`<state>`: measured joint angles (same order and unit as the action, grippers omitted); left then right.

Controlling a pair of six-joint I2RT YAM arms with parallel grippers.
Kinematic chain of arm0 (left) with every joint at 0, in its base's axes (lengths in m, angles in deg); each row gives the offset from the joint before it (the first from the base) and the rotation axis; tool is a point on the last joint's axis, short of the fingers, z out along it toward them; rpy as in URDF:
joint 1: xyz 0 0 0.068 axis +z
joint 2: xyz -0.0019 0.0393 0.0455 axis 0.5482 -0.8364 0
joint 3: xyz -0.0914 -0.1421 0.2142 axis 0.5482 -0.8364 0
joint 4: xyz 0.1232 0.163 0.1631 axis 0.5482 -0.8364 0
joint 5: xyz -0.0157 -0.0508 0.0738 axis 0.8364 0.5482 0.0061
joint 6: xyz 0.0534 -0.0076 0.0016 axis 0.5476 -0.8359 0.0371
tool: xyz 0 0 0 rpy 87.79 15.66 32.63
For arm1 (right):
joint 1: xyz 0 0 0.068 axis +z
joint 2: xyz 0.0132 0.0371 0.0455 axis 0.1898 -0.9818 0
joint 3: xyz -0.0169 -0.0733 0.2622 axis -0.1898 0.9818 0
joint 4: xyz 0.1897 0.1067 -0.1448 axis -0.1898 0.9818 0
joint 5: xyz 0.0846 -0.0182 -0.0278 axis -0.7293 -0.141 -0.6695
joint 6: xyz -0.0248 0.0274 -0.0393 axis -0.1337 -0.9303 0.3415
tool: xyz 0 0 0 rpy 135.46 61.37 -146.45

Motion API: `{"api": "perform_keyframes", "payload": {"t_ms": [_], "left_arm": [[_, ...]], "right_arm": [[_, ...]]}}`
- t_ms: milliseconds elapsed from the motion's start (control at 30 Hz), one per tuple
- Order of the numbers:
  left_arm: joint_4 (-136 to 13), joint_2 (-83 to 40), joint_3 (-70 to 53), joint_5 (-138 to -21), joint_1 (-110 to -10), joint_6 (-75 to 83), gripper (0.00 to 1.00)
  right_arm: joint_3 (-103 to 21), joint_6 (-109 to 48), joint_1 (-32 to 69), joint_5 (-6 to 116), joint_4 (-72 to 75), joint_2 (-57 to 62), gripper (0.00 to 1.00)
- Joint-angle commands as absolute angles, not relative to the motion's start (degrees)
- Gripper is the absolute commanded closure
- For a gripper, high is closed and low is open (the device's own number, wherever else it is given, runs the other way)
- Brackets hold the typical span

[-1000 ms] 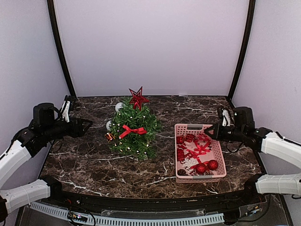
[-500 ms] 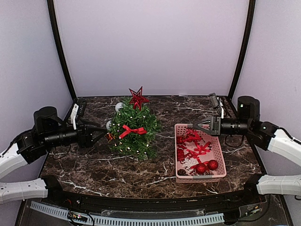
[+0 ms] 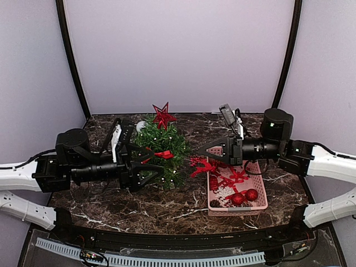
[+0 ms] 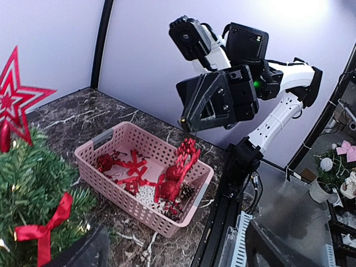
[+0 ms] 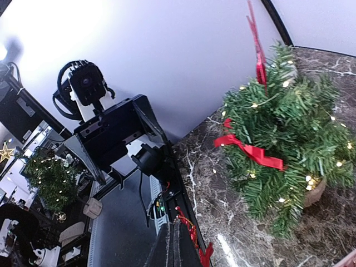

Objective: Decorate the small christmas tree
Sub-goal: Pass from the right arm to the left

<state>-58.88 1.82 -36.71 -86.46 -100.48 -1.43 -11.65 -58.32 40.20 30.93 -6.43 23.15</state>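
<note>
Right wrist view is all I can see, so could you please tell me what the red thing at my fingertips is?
Observer: The left wrist view shows the right gripper shut on a red glittery ornament, which dangles from it.
Operator: Thank you. What is in the basket?
Observer: From above, the pink basket holds two red balls and several red bows.
Operator: And where is the left gripper, please?
Observer: From above, the left gripper is open, high in front of the small christmas tree.
</note>
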Motion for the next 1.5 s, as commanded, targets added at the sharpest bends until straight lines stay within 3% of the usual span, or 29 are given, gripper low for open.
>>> {"api": "perform_keyframes", "payload": {"t_ms": [0,300,567,1000,1467], "left_arm": [[-47.48,-2.69,-36.05,-85.72,-101.78,-2.83,0.10],[-44.75,-8.33,-34.77,-86.43,-101.80,-4.43,0.01],[-42.46,-8.84,-34.40,-84.57,-101.80,-1.75,0.04],[-37.94,-9.62,-35.69,-83.78,-101.80,-2.88,0.50],[-36.12,-8.27,-38.81,-83.63,-101.80,-6.16,0.79]], "right_arm": [[-15.36,-59.52,43.92,30.93,-16.03,19.44,1.00],[-20.77,-59.18,48.14,26.86,-19.38,12.51,1.00],[-23.28,-59.47,49.31,23.64,-20.79,8.30,1.00],[-23.08,-60.45,49.76,23.46,-23.07,7.74,1.00],[-20.72,-60.28,49.85,25.75,-23.09,9.17,1.00]]}}
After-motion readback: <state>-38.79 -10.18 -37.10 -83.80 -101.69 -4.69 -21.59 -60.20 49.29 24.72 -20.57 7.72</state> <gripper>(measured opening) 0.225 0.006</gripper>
